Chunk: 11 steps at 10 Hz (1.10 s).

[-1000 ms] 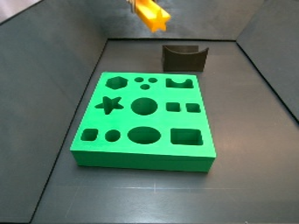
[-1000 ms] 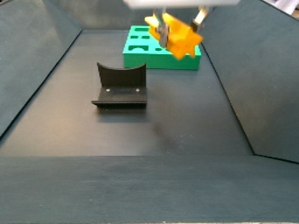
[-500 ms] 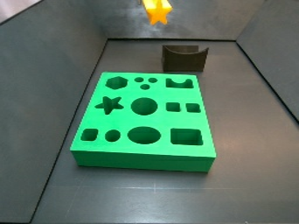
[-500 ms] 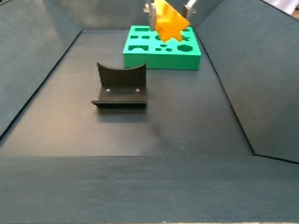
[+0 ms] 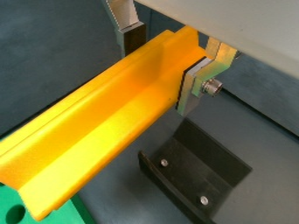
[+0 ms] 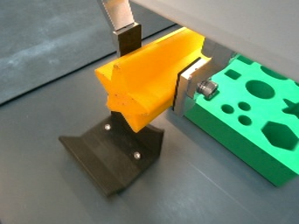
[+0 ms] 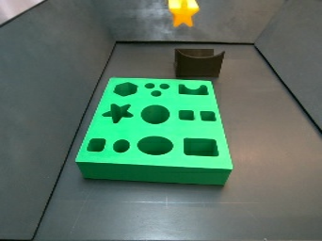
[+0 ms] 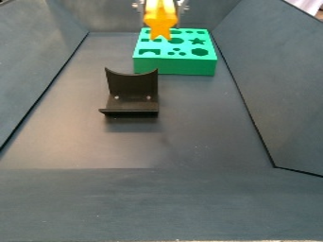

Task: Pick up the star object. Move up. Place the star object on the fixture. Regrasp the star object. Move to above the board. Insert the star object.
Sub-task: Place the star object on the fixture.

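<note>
Only the wrist views show the grasp itself. In both wrist views the gripper [image 5: 163,54] has its jaws clenched on the star object [image 5: 105,131], one silver finger [image 5: 125,24] on one flank and the opposite finger, with a bolt head in its plate, pressed to the other flank. The orange-yellow bar runs out from between the jaws, so that only its rear part is clamped; in a wrist view its star-shaped end face [image 6: 126,87] is seen.

The side views show far less of the gripper but give the wider layout. In a side view the star object [image 7: 184,11] hangs high in the air at the upper edge, beyond the fixture [image 7: 199,61], its star end turned to the camera. In a side view it hangs in front of the far edge of the board [image 8: 177,51], clear of the dark floor [image 8: 164,142].

The fixture [image 8: 128,93] stands alone on the floor, nothing in its notch. The board [image 7: 156,129] lies flat, its star hole [image 7: 117,113] and the other cut-outs all unfilled. In a wrist view the fixture [image 6: 111,156] sits below the bar, beside the board [image 6: 251,109].
</note>
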Available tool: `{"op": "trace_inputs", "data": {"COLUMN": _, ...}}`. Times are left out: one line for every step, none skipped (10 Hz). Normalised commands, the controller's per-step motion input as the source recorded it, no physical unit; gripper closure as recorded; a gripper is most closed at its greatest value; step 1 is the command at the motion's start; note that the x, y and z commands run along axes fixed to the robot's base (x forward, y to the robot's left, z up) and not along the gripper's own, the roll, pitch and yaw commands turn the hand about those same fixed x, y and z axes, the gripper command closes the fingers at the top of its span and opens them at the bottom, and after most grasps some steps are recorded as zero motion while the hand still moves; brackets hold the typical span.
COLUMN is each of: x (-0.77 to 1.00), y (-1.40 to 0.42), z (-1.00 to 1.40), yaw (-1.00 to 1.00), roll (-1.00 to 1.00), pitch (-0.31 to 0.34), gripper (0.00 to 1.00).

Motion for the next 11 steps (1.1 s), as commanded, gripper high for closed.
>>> {"op": "trace_inputs", "data": {"x": 0.86, "y": -0.03, "z": 0.02, "yaw": -0.07, "roll": -0.03, "pitch": 0.117, "gripper": 1.0}}
{"op": "trace_inputs", "data": {"x": 0.76, "y": -0.02, "z": 0.01, "yaw": -0.05, "roll": -0.02, "pitch": 0.132, "gripper": 1.0}}
{"op": "trace_inputs", "data": {"x": 0.67, "y": -0.01, "z": 0.01, "yaw": -0.04, "roll": -0.01, "pitch": 0.146, "gripper": 1.0}}
{"op": "trace_inputs", "data": {"x": 0.6, "y": 0.0, "z": 0.01, "yaw": -0.04, "roll": 0.0, "pitch": 0.156, "gripper": 1.0}}
{"op": "trace_inputs", "data": {"x": 0.5, "y": 0.0, "z": 0.0, "yaw": -0.03, "roll": 0.01, "pitch": 0.161, "gripper": 1.0}}
{"op": "trace_inputs", "data": {"x": 0.43, "y": 0.0, "z": 0.0, "yaw": -0.03, "roll": 0.03, "pitch": 0.155, "gripper": 1.0}}
{"op": "trace_inputs", "data": {"x": 0.43, "y": 0.64, "z": -0.07, "yaw": 0.05, "roll": -1.0, "pitch": 0.215, "gripper": 1.0}}
{"op": "trace_inputs", "data": {"x": 0.37, "y": 0.63, "z": -0.07, "yaw": 0.05, "roll": -1.0, "pitch": 0.218, "gripper": 1.0}}
{"op": "trace_inputs", "data": {"x": 0.29, "y": 0.48, "z": -0.03, "yaw": 0.01, "roll": -1.0, "pitch": 0.222, "gripper": 1.0}}
{"op": "trace_inputs", "data": {"x": 0.21, "y": 0.32, "z": -0.01, "yaw": 0.0, "roll": -1.0, "pitch": 0.237, "gripper": 1.0}}
{"op": "trace_inputs", "data": {"x": 0.11, "y": 0.12, "z": 0.0, "yaw": -0.04, "roll": -1.0, "pitch": 0.259, "gripper": 1.0}}
